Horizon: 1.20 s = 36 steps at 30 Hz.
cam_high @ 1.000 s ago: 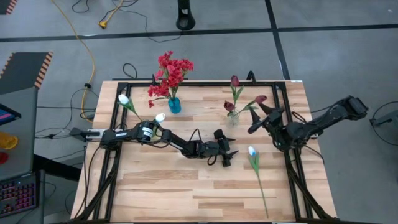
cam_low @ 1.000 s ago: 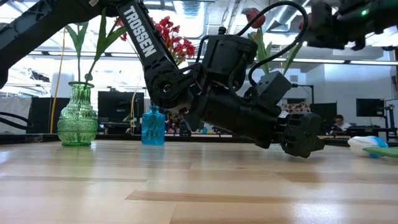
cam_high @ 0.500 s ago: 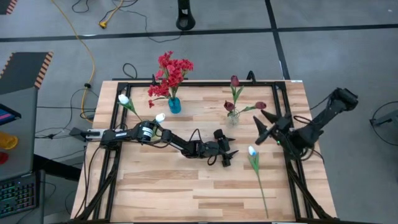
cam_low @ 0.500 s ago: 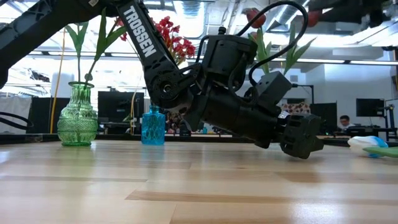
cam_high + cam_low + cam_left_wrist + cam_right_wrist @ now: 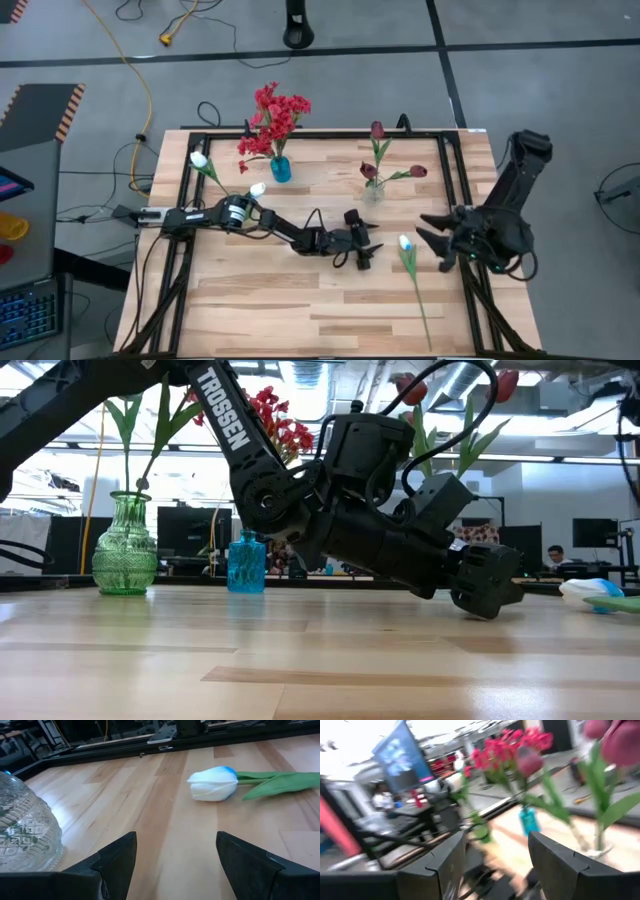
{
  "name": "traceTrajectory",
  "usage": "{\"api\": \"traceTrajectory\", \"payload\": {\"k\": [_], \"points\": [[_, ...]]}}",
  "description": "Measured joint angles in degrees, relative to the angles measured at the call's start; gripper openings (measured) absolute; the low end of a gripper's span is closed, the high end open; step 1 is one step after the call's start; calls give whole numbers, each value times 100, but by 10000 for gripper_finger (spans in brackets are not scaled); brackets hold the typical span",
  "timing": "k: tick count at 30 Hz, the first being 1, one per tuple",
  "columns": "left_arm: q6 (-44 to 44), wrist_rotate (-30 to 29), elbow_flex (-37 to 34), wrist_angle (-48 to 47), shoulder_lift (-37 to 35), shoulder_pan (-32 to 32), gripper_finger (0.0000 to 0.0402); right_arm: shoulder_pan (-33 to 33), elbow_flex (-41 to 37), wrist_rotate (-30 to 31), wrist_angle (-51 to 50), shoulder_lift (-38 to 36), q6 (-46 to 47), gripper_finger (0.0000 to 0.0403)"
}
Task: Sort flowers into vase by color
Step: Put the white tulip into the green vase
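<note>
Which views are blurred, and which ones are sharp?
Right wrist view: smeared by motion, the maroon tulips and red blossoms are soft. Left wrist view: sharp on the white tulip. High view: clear. Low view: the bright room behind darkens the left arm.

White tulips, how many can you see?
3. Two stand in the green vase at the table's left side: one farther back, one nearer the left arm. The third lies flat on the table between the two tools. None seems hidden.

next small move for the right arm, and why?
Probably lower the right end effector, open and empty, toward the white tulip lying loose on the table just beside it. The left end effector, also open, rests low on the flower's other side.
</note>
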Motion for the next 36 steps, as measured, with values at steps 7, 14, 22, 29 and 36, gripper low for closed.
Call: {"api": "traceTrajectory", "payload": {"k": [7,14,22,29,36], "points": [[-17,1,0,0,0,0,261,316,-2,-1045,-982,258,1934,244],[-17,1,0,0,0,0,261,-790,10,-3146,-1886,819,3461,244],[-17,1,0,0,0,0,261,-2119,659,-6252,-4642,1141,5713,244],[-17,2,0,0,0,-2,261,-2864,1077,-8617,-6517,1625,7284,244],[-17,2,0,-2,0,-2,261,-3093,1081,-9308,-7067,2156,8054,244]]}}
